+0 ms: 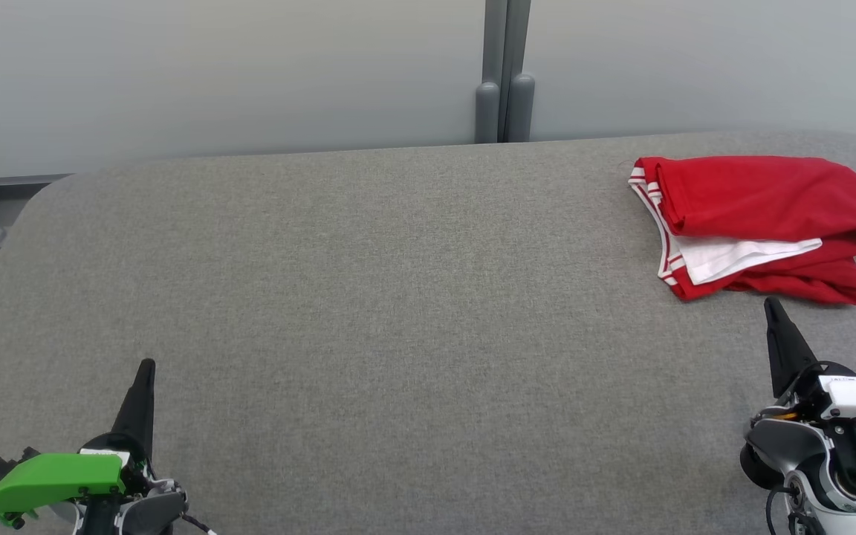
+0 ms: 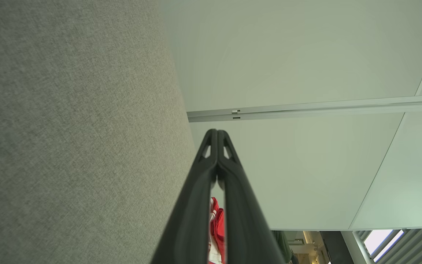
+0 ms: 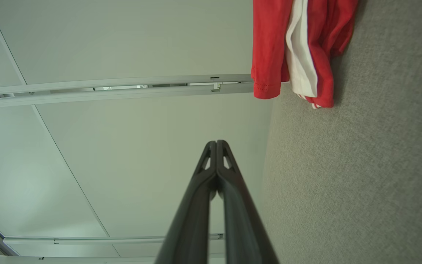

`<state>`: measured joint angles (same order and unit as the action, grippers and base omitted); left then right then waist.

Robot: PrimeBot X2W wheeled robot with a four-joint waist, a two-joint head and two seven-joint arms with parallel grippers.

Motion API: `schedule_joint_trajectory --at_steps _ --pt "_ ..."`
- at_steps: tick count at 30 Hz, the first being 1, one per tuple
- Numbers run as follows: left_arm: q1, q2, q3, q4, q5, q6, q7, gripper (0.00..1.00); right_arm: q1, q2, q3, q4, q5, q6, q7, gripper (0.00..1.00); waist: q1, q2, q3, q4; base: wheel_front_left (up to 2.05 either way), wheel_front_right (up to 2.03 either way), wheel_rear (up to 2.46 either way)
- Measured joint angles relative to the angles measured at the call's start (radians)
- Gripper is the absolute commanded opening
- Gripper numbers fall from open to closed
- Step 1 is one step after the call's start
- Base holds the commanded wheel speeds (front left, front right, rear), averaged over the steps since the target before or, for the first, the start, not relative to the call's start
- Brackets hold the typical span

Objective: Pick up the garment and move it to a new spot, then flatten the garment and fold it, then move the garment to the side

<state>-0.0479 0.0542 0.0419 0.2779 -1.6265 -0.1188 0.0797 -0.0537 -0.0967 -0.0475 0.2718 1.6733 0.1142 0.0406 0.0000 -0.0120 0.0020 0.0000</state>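
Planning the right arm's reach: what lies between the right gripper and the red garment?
Nothing but bare table. The right wrist view shows it; in the head view the right gripper sits just short of the garment.

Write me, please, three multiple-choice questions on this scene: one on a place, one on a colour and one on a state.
1. Where on the table does the garment lie?
A. centre
B. near left
C. far right

2. What colours is the garment?
A. blue and yellow
B. red with white trim
C. black

3. How do the left gripper and right gripper stand?
A. both shut, empty
B. both open
C. right shut on garment

Answers:
1 C: it lies far right in the head view.
2 B: red cloth with white striped edging.
3 A: each pair of fingers meets at the tips, apart from the garment.
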Motion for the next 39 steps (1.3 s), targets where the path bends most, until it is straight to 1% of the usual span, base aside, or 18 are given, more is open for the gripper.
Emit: schedule_joint_trajectory --at_steps 39 --pt "-0.01 0.0 0.004 0.002 0.0 0.0 0.0 0.0 0.0 0.001 -0.003 0.004 0.0 0.0 0.0 0.0 0.0 0.0 0.0 0.0 0.0 0.0 0.0"
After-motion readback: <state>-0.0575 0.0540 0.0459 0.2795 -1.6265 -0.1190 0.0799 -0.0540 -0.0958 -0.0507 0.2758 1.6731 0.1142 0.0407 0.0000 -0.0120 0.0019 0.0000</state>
